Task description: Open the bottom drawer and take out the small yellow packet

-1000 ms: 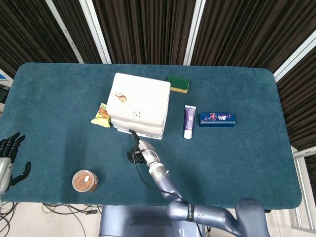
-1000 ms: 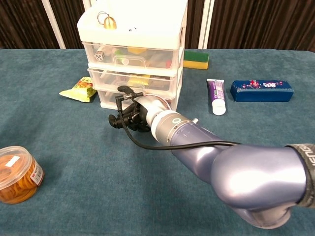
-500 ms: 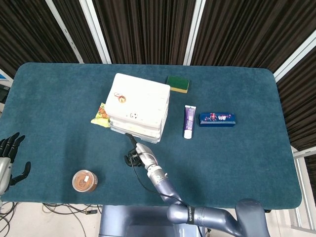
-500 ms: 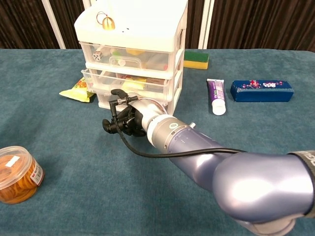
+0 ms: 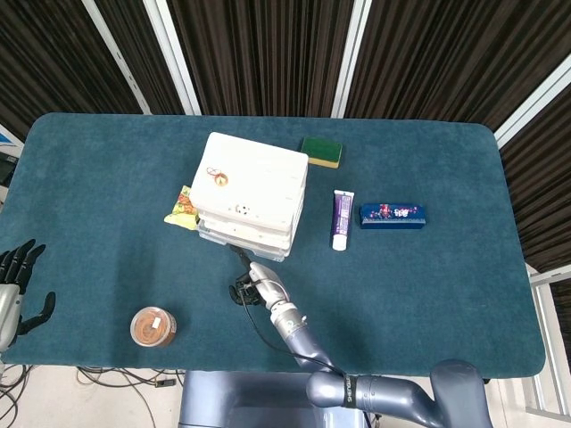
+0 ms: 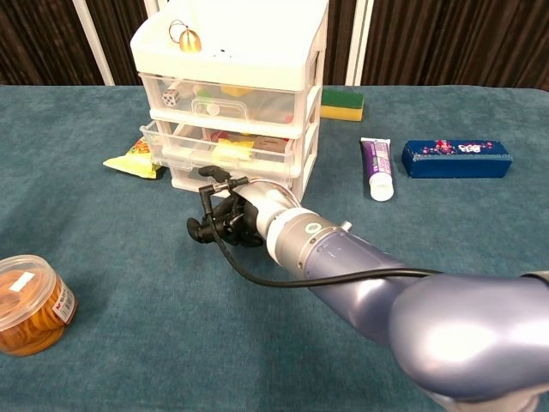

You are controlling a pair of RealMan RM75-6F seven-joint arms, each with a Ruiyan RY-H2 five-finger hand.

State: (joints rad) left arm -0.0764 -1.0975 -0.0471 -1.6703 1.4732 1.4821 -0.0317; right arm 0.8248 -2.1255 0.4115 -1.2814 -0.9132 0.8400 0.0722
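Two arms work over a teal tabletop (image 5: 428, 285), and the largest thing on it is a white drawer unit (image 5: 250, 183) near the centre, its clear drawers seen front-on in the chest view. The right arm reaches to the unit's 6 o'clock side; the right hand (image 6: 225, 216) sits curled against the lower drawer fronts, though whether it grips a handle cannot be told. The bottom drawer (image 6: 184, 176) is mostly hidden behind it. A drawer above stands pulled out, yellow items inside; the small yellow packet cannot be singled out. The left hand (image 5: 16, 283) rests at the tabletop's 8 o'clock edge, fingers spread, holding nothing.
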